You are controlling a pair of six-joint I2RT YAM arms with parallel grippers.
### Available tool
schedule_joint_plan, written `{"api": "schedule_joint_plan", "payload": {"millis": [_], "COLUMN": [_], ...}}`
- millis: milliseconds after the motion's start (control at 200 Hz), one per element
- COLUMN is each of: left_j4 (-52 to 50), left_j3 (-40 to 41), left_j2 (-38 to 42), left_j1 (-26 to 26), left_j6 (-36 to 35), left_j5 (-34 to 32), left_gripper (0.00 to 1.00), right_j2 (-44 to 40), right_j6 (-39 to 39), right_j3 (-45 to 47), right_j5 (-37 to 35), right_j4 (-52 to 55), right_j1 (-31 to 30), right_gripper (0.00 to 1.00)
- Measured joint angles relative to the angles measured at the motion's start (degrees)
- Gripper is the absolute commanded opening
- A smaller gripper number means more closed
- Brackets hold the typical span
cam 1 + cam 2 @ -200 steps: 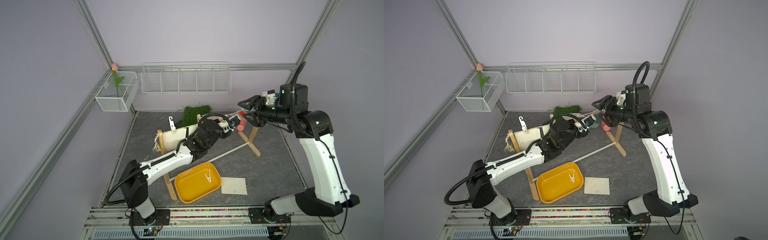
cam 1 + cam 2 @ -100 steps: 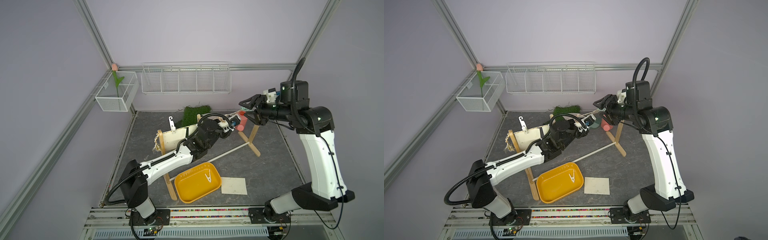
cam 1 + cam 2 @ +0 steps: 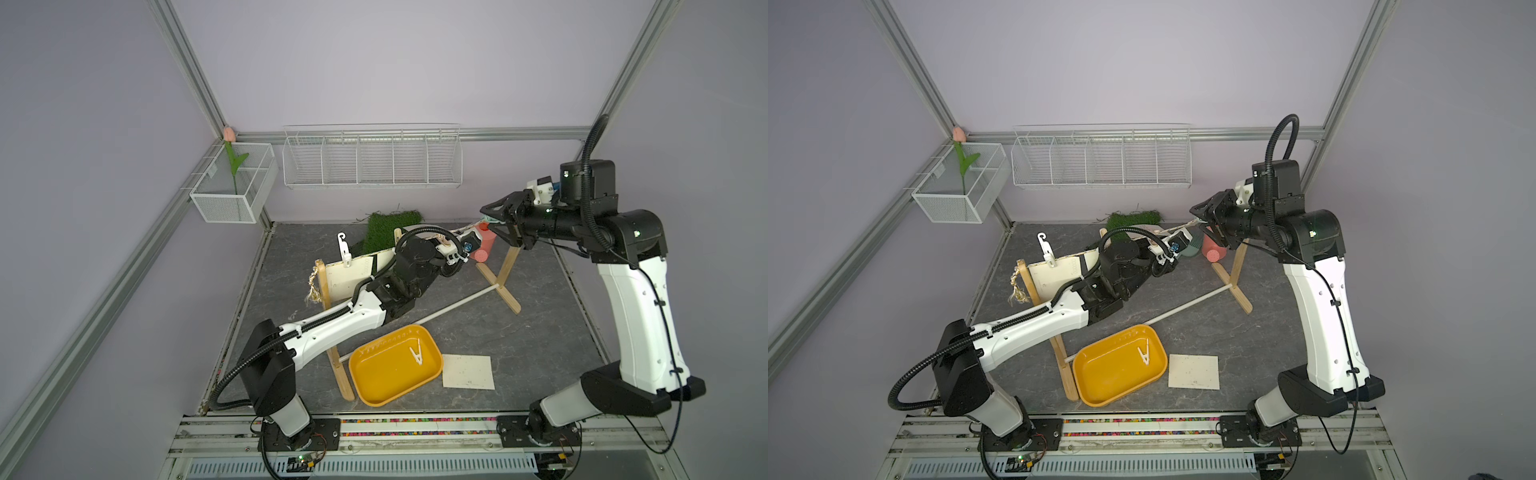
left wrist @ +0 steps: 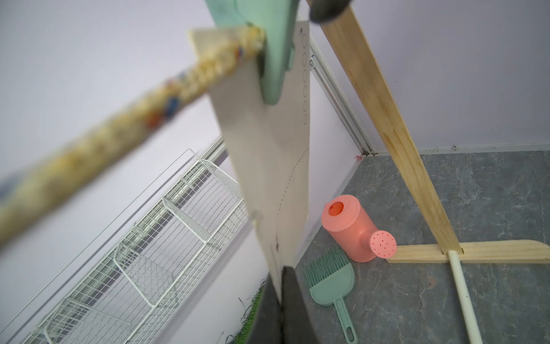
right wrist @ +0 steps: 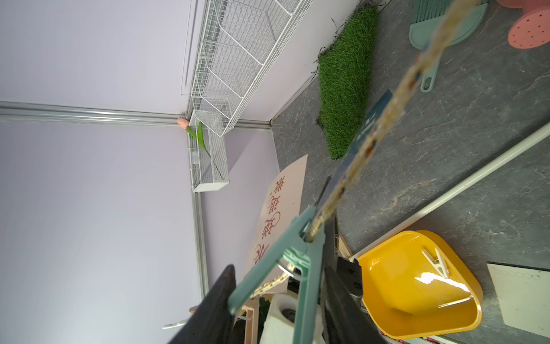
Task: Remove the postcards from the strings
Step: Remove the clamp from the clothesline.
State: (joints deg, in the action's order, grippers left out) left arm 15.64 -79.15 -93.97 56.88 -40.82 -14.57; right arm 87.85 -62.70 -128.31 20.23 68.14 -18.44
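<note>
Two grippers are working on one card. The left gripper [image 4: 281, 278] is clenched on the lower edge of a cream-white rectangular postcard [image 4: 268, 149]. That card hangs from the twisted beige-and-white rope [image 4: 119, 134], close to the light wooden post [image 3: 509, 266] on the robot's right.

What has changed in the last second is the right gripper [image 5: 276, 286]. Its black fingers have drawn inward around the splayed handles of the teal plastic clothespin [image 5: 297, 247] pinning that card. They flank both handles closely, but I cannot tell whether they are pressing yet, and the peg's mouth looks clamped on the rope.

To my eye the release is about to happen: once the peg is squeezed, the card should come free in the left grip.

A second postcard [image 3: 345, 278] hangs under a white clothespin [image 3: 343, 249]. One flat postcard [image 3: 467, 371] lies beside the yellow plastic tray [image 3: 382, 378], so more work remains.
</note>
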Motion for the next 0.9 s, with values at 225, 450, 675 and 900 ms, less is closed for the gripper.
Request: {"api": "schedule_joint_plan", "payload": {"millis": [225,450,675,900], "left_j4": [0.0,0.0,0.2,0.4], "left_j3": [0.0,0.0,0.0,0.0], "left_j2": [0.0,0.0,0.0,0.2], "left_j1": [0.0,0.0,0.0,0.0], "left_j6": [0.0,0.0,0.0,0.0], "left_j5": [0.0,0.0,0.0,0.1], "left_gripper": [0.02,0.02,0.02,0.02], "right_j2": [0.1,0.3,0.6,0.4], "right_j6": [0.5,1.2,1.9,2.8], "right_j3": [-0.2,-0.7,-1.6,-1.6], "right_j5": [0.5,0.7,0.9,1.7], "right_j4": [0.7,1.8,3.4,3.9], "right_j1": [0.3,0.4,1.1,2.4], "right_gripper": [0.35,0.29,0.24,0.23]}}
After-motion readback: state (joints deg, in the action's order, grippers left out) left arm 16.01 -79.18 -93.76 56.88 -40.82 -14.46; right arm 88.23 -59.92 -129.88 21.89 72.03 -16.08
